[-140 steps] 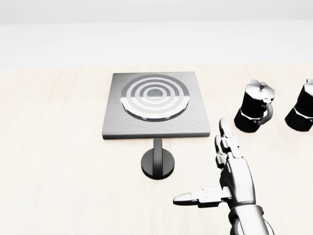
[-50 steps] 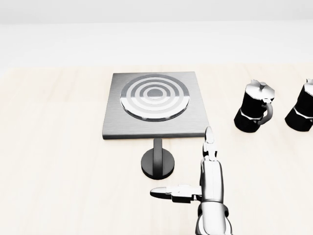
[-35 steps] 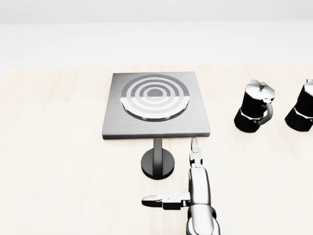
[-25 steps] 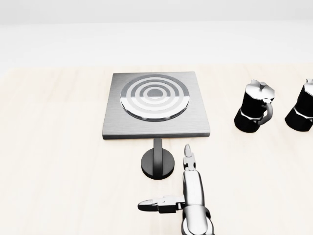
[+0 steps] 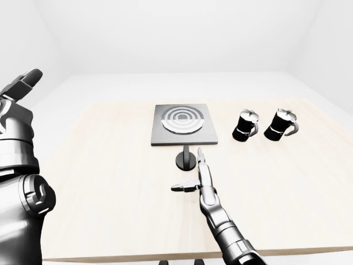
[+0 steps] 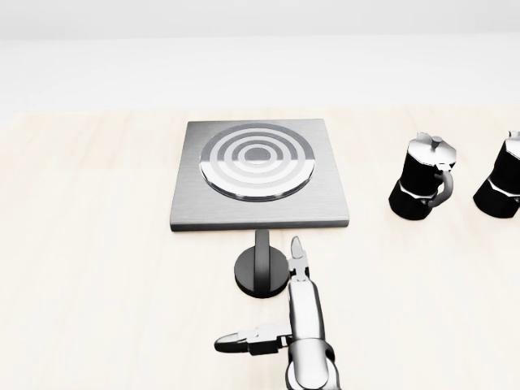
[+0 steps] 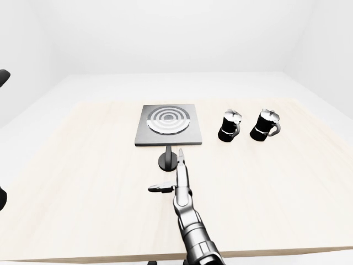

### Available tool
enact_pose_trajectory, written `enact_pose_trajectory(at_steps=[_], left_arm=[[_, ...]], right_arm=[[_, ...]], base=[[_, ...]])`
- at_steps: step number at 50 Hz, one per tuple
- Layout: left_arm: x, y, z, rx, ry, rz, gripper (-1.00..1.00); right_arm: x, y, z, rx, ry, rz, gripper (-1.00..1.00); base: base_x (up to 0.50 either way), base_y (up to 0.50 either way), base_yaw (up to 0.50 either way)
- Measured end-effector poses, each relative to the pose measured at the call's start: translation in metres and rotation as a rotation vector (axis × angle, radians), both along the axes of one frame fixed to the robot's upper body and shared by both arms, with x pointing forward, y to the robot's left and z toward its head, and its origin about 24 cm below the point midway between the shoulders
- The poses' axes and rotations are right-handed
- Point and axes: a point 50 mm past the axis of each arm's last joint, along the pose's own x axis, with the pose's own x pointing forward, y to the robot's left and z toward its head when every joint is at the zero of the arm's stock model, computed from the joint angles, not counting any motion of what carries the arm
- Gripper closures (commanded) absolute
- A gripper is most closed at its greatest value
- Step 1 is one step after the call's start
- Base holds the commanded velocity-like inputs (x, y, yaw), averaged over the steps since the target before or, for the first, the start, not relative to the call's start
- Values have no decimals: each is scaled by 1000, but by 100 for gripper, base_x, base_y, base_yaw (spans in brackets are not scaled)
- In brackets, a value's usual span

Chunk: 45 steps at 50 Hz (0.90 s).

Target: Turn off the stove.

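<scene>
- The right hand (image 6: 286, 313) rises from the bottom centre of the head view, fingers straight and pointing up the frame, thumb splayed out to the left; it is spread wide and holds nothing.
- Its fingertips (image 6: 296, 248) stand just right of the stove knob (image 6: 262, 269), a dark round disc with an upright bar, seen just below the centre of the head view. Whether they touch the knob's rim I cannot tell; the two overlap or nearly so.
- So the knob lies to the upper left of the palm, in the open angle between the straight fingers and the thumb. Judging by this, a short shift to the left and a closing of thumb and fingers would bracket the bar.
- The bar's long axis runs up and down the frame, in line with the fingers, towards the stove (image 6: 260, 175), whose grey plate with ringed burner sits just above the knob.
- The left hand (image 5: 16, 118) is raised at the far left edge of the left-eye view, well apart from the knob; its grasp cannot be read. The right hand is clearly the nearer.
- Two moka pots (image 6: 424, 188) stand at the right, on the pale table (image 6: 97, 268), clear of the reach.
</scene>
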Motion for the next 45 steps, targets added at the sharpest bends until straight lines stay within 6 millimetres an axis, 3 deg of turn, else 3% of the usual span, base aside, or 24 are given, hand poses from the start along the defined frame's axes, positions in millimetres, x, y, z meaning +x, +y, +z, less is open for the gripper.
enact_pose_trajectory(at_steps=[25, 45], left_arm=[[0, 0, 1, -1, -6, -6, -100], [0, 0, 1, -1, -10, -10, -100]], right_arm=[[0, 8, -5, -38, 24, 5, -100], [0, 6, 6, -31, -35, -46, -100]], base=[[0, 0, 0], [0, 0, 0]])
